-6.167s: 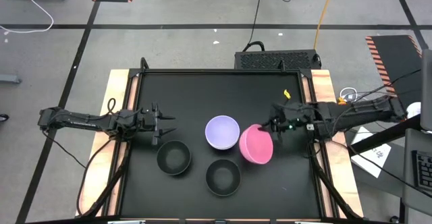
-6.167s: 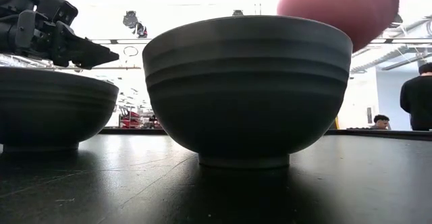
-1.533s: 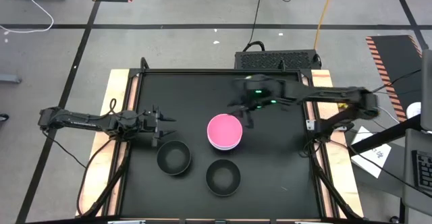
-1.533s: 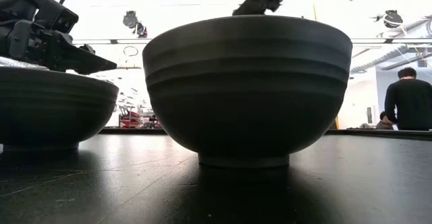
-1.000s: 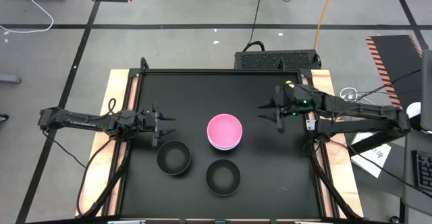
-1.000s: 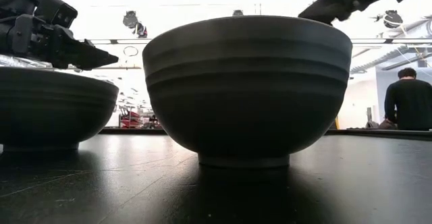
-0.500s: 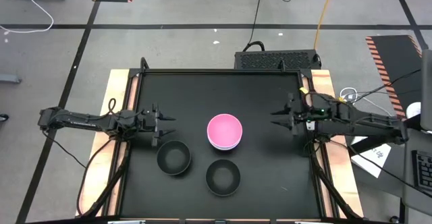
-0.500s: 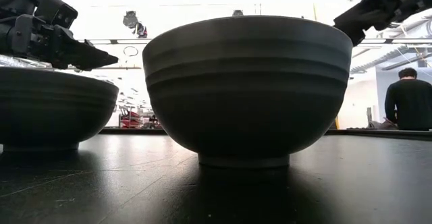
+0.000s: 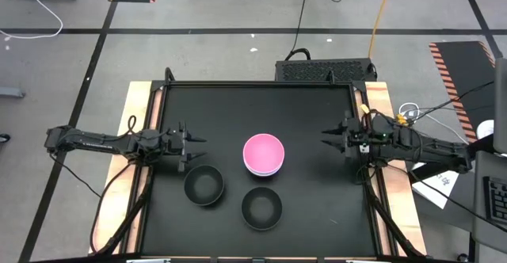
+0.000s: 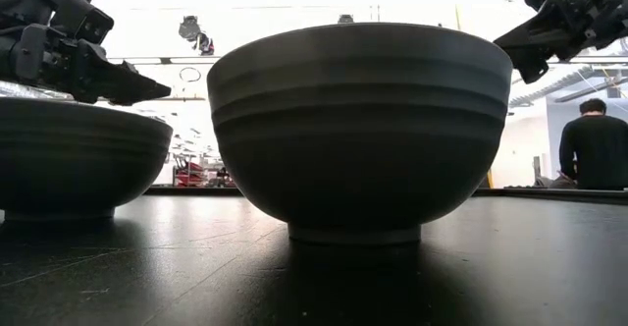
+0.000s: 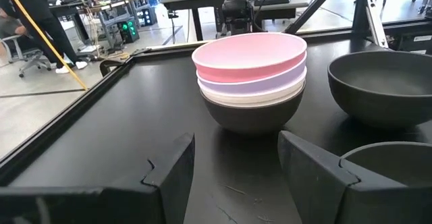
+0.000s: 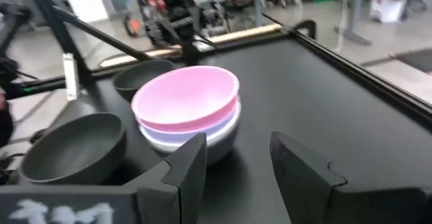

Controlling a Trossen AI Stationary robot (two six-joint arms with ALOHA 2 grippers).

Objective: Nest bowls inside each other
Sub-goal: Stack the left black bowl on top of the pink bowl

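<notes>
Pink bowl [image 9: 263, 151] tops nested stack at frame ctr, on lavender, white & black. Two black bowls [image 9: 204, 186] sit lower, apart. Left gripper [image 9: 192, 146] mid-left, right gripper [image 9: 328, 141] mid-right: both open, empty.

The high view looks straight down from above and takes in the whole counter [image 9: 317, 207], both arms and the surrounding floor.

The low view sits at counter height, facing level across the surface into the room. It is very near one black bowl [image 10: 359, 130], which fills most of its width; a second black bowl [image 10: 78, 159] shows at the side.

Each wrist view looks forward past its own gripper, low over the counter. The left wrist view faces the bowl stack [image 11: 251, 79] at close range. The right wrist view faces the same stack [image 12: 187, 109] from the opposite side. The high view shares this stack [image 9: 263, 154] and both black bowls.
</notes>
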